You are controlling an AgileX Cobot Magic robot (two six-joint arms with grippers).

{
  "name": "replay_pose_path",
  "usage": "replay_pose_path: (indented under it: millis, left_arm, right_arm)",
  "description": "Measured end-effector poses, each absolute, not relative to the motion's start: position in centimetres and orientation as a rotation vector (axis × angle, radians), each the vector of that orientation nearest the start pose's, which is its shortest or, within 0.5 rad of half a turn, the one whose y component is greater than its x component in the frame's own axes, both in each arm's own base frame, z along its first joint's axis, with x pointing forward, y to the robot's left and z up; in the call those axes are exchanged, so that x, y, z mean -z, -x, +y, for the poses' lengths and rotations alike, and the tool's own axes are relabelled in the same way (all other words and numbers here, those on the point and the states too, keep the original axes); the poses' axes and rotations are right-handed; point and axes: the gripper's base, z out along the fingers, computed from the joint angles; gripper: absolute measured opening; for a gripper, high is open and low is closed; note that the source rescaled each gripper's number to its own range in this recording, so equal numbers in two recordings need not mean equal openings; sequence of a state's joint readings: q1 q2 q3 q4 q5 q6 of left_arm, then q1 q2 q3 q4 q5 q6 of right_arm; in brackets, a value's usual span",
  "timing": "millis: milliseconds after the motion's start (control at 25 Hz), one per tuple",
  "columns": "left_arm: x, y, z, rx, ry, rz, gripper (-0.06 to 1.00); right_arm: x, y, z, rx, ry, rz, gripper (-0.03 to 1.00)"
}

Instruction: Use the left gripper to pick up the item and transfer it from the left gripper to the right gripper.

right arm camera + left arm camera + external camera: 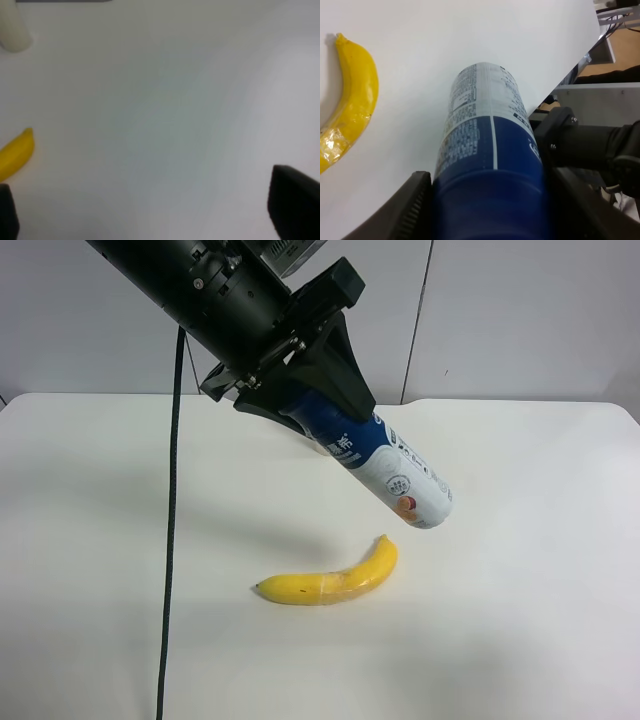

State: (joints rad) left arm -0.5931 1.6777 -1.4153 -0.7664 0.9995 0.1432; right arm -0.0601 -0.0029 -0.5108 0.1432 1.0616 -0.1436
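Observation:
My left gripper [320, 405], all black, is shut on the item [390, 460], a bottle with a dark blue upper half and a white lower half. It holds the bottle by the blue end, tilted, white end down, clear above the table. In the left wrist view the bottle [485, 150] fills the space between the fingers [415, 205]. My right gripper [150, 210] is open and empty, well above bare table; it is out of the exterior high view. A blurred white rounded end [12, 27] at the right wrist view's corner looks like the bottle's white end.
A yellow banana [335, 582] lies on the white table [520, 590] just below the bottle; it also shows in both wrist views [352, 100] [15, 152]. A black cable [172, 520] hangs down at the exterior high view's left. A black arm part [600, 145] shows beyond the table edge.

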Motion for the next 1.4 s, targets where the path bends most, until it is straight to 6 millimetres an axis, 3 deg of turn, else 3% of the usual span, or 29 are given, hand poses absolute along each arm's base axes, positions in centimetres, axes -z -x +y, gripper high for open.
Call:
replay_pose_path:
  millis: [160,280,560,800,1000,1400]
  left_arm:
    - [-31.5,-26.7,-24.4,1.122,-0.596,2.651,0.0]
    - [-31.5,-26.7,-24.4,1.121,-0.6,2.649,0.0]
    - [-31.5,-26.7,-24.4,1.121,-0.6,2.647,0.0]
    - [-31.5,-26.7,-24.4,1.12,-0.604,2.646,0.0]
    - [-31.5,-26.7,-24.4,1.127,-0.601,2.645,0.0]
    - [-31.6,-26.7,-24.5,1.151,-0.594,2.641,0.0]
  right_arm:
    - [-28.3,0.0,1.4,-0.087,0.103,2.08,1.0]
    - [-29.1,-1.8,1.8,-0.145,0.158,2.199,1.0]
    - [-31.5,-6.1,2.6,-0.194,0.458,2.256,1.0]
    - [-32.8,-9.8,4.8,-0.252,0.739,2.251,1.0]
    - [-32.6,-12.7,7.1,-0.257,0.952,2.222,1.0]
    - [-30.8,-15.5,12.1,-0.239,1.322,2.131,1.0]
